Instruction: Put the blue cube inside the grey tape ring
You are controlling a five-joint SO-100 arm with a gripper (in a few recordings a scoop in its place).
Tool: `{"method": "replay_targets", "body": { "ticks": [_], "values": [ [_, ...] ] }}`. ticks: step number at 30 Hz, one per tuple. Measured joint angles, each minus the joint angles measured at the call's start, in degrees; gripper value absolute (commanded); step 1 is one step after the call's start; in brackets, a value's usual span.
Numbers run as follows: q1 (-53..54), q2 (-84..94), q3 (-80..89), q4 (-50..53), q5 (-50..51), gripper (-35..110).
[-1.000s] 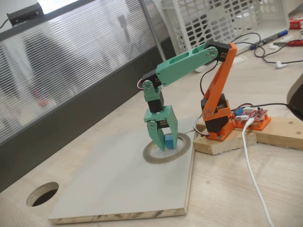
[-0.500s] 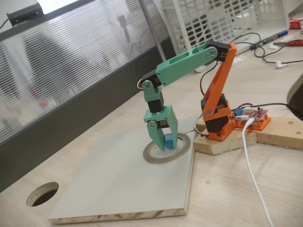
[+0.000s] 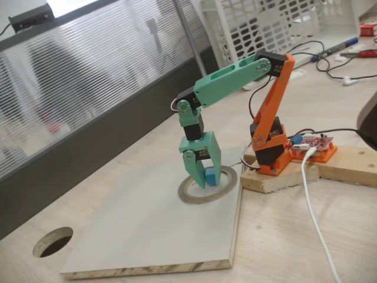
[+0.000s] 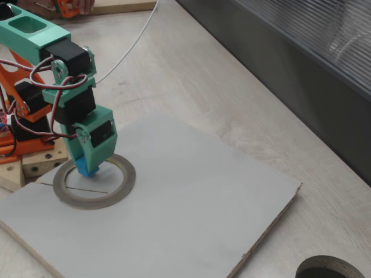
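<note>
Under the gripper [image 3: 205,180] lies a pale grey board [image 3: 147,230], set on the wooden tabletop [image 3: 283,236], with a round dark hole [image 3: 53,242] cut through that top well away from the tool, past the board's far corner. Behind the tool stands the arm's orange base [image 3: 271,147] on a block of wood [image 3: 277,177], a white cable [image 3: 315,218] running off beside it.

Directly below the fingers sits the grey tape ring [image 3: 207,193], flat on the board; in both fixed views the fingertips reach down inside its wide opening [image 4: 93,186]. Between them is the blue cube [image 3: 210,176], pinched by nearly closed jaws and held low within the ring [image 4: 85,168]; whether its underside touches the board cannot be told.

Nothing has shifted over the last second: arm, cube and ring sit as they did in both earlier pictures. That pause, with the cube already inside the ring, suggests the carry is finished and only the release is left: the fingers would have to part and the arm lift straight up without nudging the ring.
</note>
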Motion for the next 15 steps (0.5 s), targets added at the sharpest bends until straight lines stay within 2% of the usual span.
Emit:
{"method": "replay_targets", "body": {
  "ticks": [10, 15],
  "values": [
    [0.0, -0.09, 0.0, 2.2, 0.0, 72],
    [0.0, -0.09, 0.0, 7.47, 0.0, 80]
  ]
}}
